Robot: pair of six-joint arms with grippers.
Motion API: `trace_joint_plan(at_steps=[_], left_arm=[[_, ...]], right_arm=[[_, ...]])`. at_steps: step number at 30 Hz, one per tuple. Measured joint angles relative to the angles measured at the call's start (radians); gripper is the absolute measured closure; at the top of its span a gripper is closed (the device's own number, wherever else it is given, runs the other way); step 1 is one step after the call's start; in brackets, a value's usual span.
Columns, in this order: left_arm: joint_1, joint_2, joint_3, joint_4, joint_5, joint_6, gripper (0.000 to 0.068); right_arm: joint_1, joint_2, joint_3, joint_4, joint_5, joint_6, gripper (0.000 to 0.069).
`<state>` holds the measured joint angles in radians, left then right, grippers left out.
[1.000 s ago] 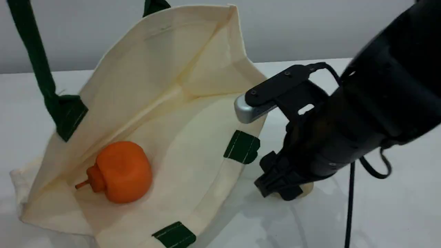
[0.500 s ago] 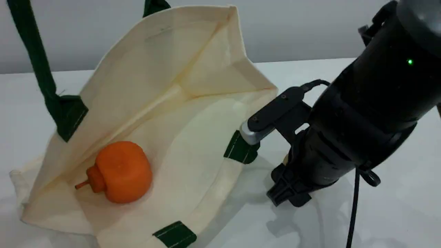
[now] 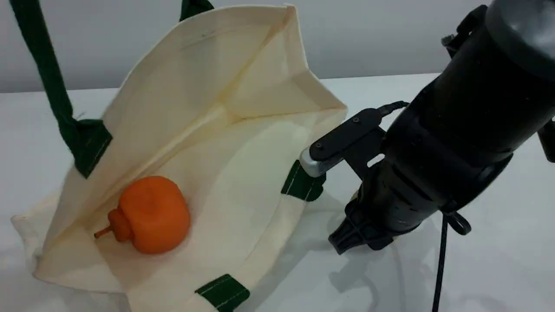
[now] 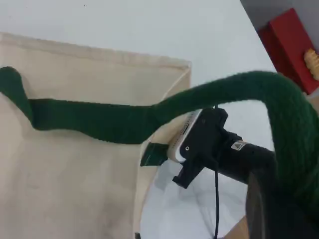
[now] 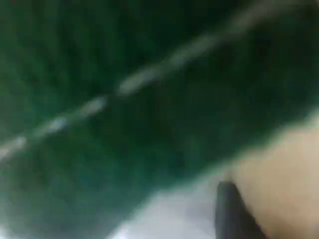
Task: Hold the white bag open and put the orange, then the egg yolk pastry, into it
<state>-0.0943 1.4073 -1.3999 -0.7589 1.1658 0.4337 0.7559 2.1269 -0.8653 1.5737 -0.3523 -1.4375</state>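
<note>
The white bag (image 3: 243,173) lies open on the table, its mouth toward the camera, one dark green strap (image 3: 43,69) pulled up at the left. Inside it rests the orange (image 3: 149,214). In the left wrist view the green strap (image 4: 99,119) runs across and curves into my left gripper (image 4: 279,199), which is shut on it. My right gripper (image 3: 355,236) points down at the table just right of the bag's rim. Its tips are hidden by its own body. The egg yolk pastry (image 5: 284,174) shows as a blurred beige patch beside my right fingertip (image 5: 229,209).
A green stitched patch (image 3: 303,184) on the bag's rim sits close to the right wrist camera. A black cable (image 3: 440,268) hangs from the right arm. A red box (image 4: 289,45) stands off the table's far side in the left wrist view.
The right arm has dropped lower but barely moved sideways, the pastry still peeking out behind its fingers. Its jaws have been narrowing. Bag and orange barely moved.
</note>
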Motion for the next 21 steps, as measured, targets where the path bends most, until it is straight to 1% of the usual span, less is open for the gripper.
trace_joint_plan(at_steps=[5, 12, 18, 21], left_arm=[[0.0, 0.0, 0.0, 0.0, 0.0, 0.0, 0.061], [0.0, 0.0, 0.0, 0.0, 0.0, 0.0, 0.061], [0.0, 0.0, 0.001, 0.0, 0.0, 0.0, 0.061], [0.0, 0.0, 0.001, 0.0, 0.0, 0.0, 0.061]], right_arm=[[0.001, -0.013, 0.001, 0.036, -0.034, -0.012, 0.0409], [0.001, -0.109, 0.022, 0.172, -0.075, -0.133, 0.0418], [0.001, -0.236, 0.116, 0.173, -0.087, -0.132, 0.0419], [0.001, -0.319, 0.168, 0.172, -0.054, -0.132, 0.042]])
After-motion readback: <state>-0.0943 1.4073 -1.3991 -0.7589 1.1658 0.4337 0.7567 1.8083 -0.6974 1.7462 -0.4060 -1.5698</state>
